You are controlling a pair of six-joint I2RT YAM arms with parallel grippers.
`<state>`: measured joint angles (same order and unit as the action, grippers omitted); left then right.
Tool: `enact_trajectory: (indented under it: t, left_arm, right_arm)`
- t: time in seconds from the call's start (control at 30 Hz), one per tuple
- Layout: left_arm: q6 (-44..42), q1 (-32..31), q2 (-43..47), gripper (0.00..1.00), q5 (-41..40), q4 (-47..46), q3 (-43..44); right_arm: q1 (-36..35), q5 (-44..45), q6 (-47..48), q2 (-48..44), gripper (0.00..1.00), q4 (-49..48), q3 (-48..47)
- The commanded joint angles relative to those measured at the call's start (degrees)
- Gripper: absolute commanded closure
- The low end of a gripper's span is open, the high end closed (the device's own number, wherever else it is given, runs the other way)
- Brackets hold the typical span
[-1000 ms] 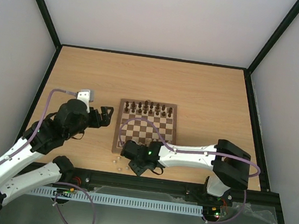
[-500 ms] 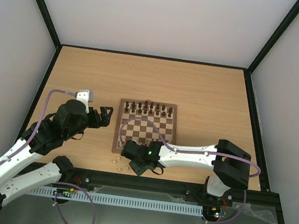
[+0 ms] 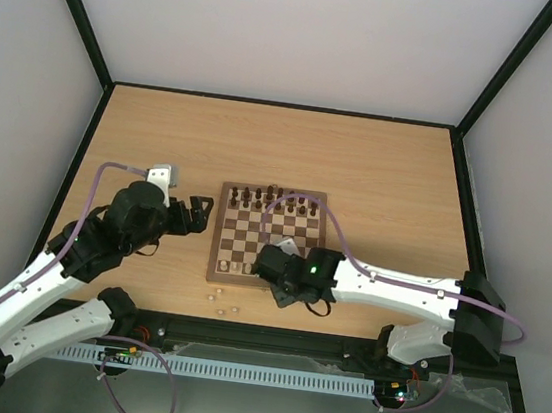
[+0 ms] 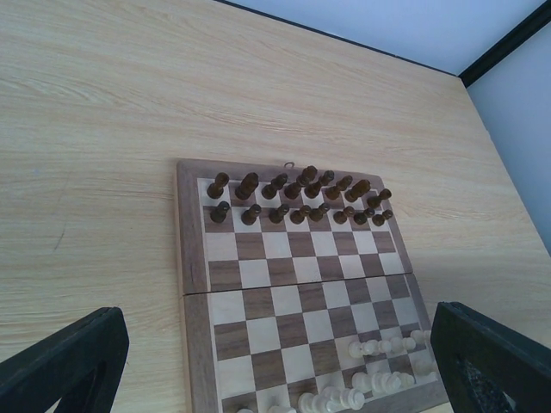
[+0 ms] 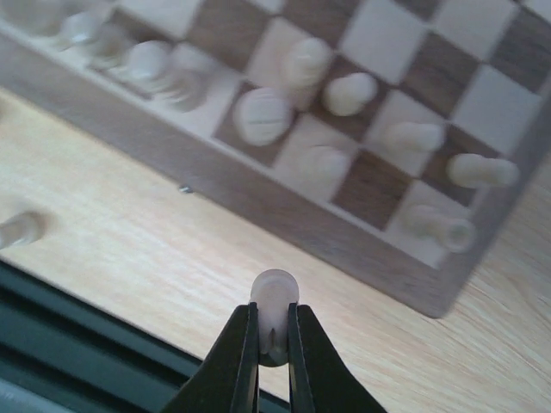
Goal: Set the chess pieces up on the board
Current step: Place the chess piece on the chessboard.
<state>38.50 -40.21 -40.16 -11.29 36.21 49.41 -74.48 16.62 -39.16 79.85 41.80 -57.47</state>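
Now that my R arm has swung right from the loose pcs, my R gripper pinches a pale piece over the near edge of the board, ready to set down, while my L gripper hangs wide open, empty.

Wooden table carries board and loose pieces.

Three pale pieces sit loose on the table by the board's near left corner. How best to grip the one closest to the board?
Probably from straight above, closing across the middle of that pale piece. It sits clear of its two neighbours and the board, leaving room on both sides. Upright or lying, I cannot tell.
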Motion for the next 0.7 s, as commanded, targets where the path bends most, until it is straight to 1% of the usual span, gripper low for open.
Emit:
enact_trajectory:
  t: [0.0,0.27,0.67]
  left_arm:
    - [-1.43,0.3,-0.53,0.01,1.1,-1.62,-0.8]
    - [-2.14,0.3,-1.37,0.01,1.71,-1.82,-0.27]
    - [-2.3,0.37,-1.51,0.01,1.62,-1.76,-0.54]
  right_arm:
    - [4.66,3.9,-3.86,-2.49,0.98,7.96,-0.73]
    - [12.45,2.96,-0.27,-1.7,0.98,4.59,-0.77]
    - [14.8,-0.92,2.56,2.97,0.97,-1.46,0.42]
